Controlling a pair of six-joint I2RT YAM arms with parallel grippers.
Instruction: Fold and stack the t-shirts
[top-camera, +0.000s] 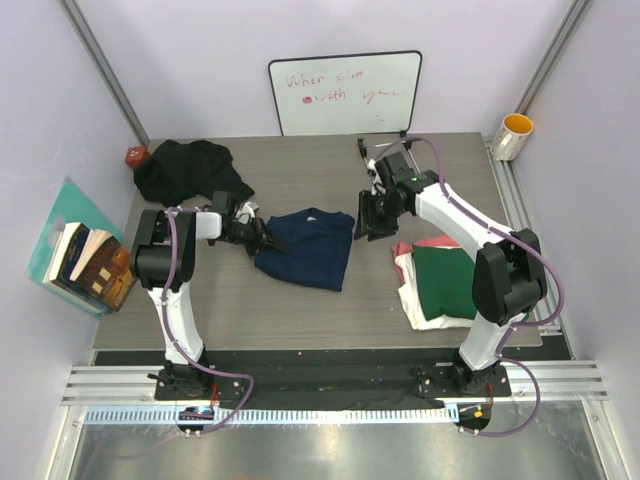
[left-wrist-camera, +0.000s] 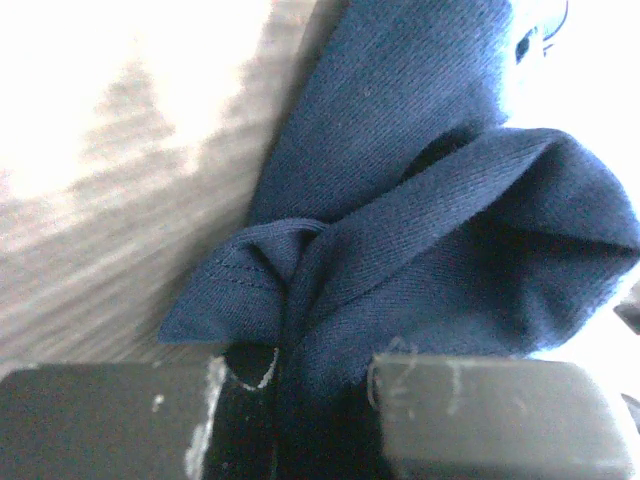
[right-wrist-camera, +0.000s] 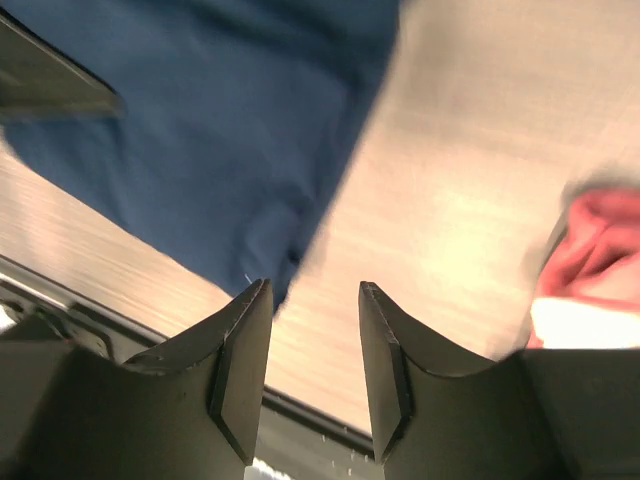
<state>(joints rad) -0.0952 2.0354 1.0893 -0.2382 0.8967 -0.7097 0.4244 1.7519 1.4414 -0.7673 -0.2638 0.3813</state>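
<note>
**Folding stage, navy t-shirt.** The navy t-shirt (top-camera: 310, 248) is lying partly folded at the middle of the bench (top-camera: 300, 315). Its left edge is being pinched by the left pincer (top-camera: 262, 238). In the left wrist view, a gathered ridge of hemmed navy cloth is being clamped between the fingers (left-wrist-camera: 490, 420), which are being pressed nearly together on it.

The right pincer (top-camera: 368, 225) is being held just beside the shirt's right edge. Its jaws are standing moderately spread, and nothing is being held or touched by them; bare bench is being seen through the gap.

At the right, a stack is being built: the dark green t-shirt (top-camera: 445, 280) on top, the cream-white t-shirt (top-camera: 420, 318) beneath, and the pink-red t-shirt (top-camera: 404, 248) showing at the stack's far edge. The black t-shirt (top-camera: 185, 168) is lying crumpled at the far left corner.

The step in hand is being judged as the folding of the navy shirt, with the black one not yet begun. The next move is probably calling for the pinched edge to be carried across the shirt. Meanwhile the opposite edge would need to be gripped or pinned by the right pincer, so that the soft cloth is not being dragged along.
</note>
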